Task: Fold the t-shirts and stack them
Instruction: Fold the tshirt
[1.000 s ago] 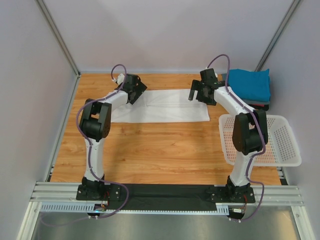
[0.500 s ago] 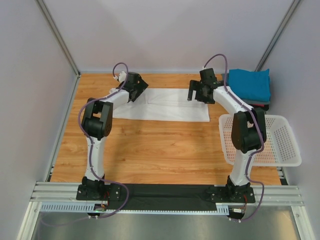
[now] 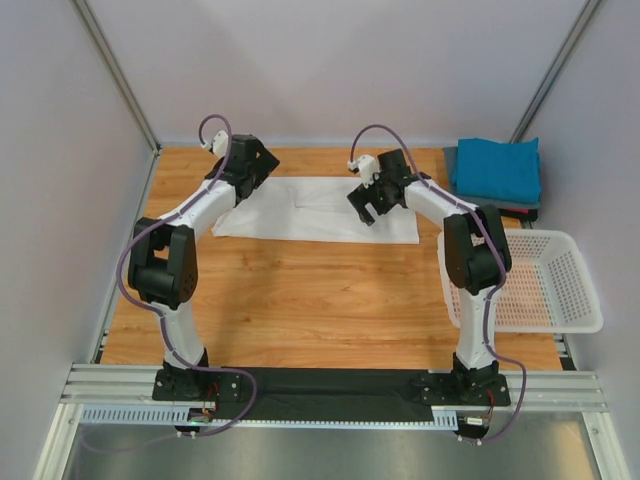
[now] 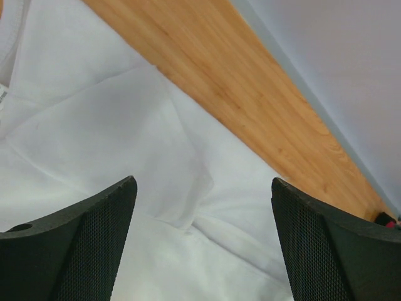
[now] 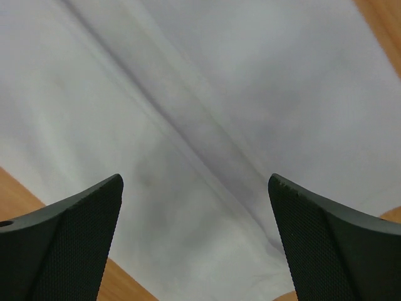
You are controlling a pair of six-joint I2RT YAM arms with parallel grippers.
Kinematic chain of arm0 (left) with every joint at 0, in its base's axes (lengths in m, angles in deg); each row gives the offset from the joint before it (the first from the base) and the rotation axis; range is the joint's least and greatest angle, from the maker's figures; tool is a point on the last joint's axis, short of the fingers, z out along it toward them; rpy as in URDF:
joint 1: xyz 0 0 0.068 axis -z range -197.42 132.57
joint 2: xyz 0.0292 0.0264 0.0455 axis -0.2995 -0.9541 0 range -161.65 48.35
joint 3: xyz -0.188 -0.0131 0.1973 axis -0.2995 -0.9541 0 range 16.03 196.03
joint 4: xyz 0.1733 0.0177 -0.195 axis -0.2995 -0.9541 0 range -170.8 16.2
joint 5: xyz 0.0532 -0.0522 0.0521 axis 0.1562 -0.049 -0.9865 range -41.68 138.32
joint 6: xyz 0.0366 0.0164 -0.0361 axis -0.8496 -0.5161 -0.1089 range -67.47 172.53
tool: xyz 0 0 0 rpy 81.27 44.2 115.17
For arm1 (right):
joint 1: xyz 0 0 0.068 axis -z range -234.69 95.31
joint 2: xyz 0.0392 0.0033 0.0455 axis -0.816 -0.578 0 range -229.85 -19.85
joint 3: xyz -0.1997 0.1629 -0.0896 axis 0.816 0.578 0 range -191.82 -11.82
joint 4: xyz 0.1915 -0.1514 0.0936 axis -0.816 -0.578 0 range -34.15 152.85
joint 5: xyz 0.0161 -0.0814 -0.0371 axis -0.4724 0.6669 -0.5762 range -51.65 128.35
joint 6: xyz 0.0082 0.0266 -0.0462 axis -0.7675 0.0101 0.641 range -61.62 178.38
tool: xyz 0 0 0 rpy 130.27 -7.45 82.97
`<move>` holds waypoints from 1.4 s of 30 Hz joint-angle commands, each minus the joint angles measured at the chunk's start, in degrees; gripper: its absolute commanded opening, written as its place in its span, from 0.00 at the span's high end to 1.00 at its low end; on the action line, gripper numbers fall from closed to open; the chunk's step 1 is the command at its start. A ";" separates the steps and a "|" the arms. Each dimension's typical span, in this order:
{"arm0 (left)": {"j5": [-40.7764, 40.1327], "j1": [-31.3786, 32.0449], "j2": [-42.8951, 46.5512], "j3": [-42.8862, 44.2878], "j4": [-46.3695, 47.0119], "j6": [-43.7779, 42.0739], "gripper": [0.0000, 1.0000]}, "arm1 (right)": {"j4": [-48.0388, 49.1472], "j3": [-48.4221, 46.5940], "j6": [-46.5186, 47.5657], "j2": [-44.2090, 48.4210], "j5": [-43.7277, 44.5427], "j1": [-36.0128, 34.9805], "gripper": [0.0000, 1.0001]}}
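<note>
The white t-shirt [image 3: 320,208] lies flat as a long folded strip across the far middle of the table. My left gripper [image 3: 240,188] hovers open over its left end, where the left wrist view shows a folded sleeve flap of the white t-shirt [image 4: 94,125] between the left gripper's [image 4: 202,188] empty fingers. Right of the strip's middle, my right gripper [image 3: 365,208] is open above the cloth. The right wrist view shows a long crease in the white t-shirt [image 5: 188,94] under the right gripper [image 5: 195,182]. A folded teal t-shirt [image 3: 497,168] tops a dark grey one [image 3: 470,197] at the far right.
A white mesh basket [image 3: 575,290] stands at the right edge of the table, beside the right arm. Grey walls close in the table on the left, back and right. Bare wooden tabletop [image 3: 320,290] stretches between the shirt and the arm bases.
Both grippers have swung left over the white t-shirt: the left one toward its left end, the right one from the right end toward the middle. Both stay open.
</note>
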 commanded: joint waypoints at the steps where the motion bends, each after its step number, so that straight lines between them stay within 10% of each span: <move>1: -0.66 0.09 -2.80 -0.60 -5.24 3.54 0.06 | 7.20 7.37 18.57 5.64 -8.31 -0.19 0.00; 18: -1.64 -0.61 -16.24 10.19 -16.85 2.77 0.05 | 11.07 15.10 28.19 4.24 -4.64 -7.48 0.00; 27: -1.36 -2.19 -22.83 21.08 -20.88 -6.28 0.05 | -2.10 10.82 22.93 5.21 -6.47 -12.31 0.00; 42: 3.80 -3.25 -32.51 35.17 -23.71 -13.42 0.06 | -4.56 11.08 -30.56 6.45 -4.81 -21.98 0.00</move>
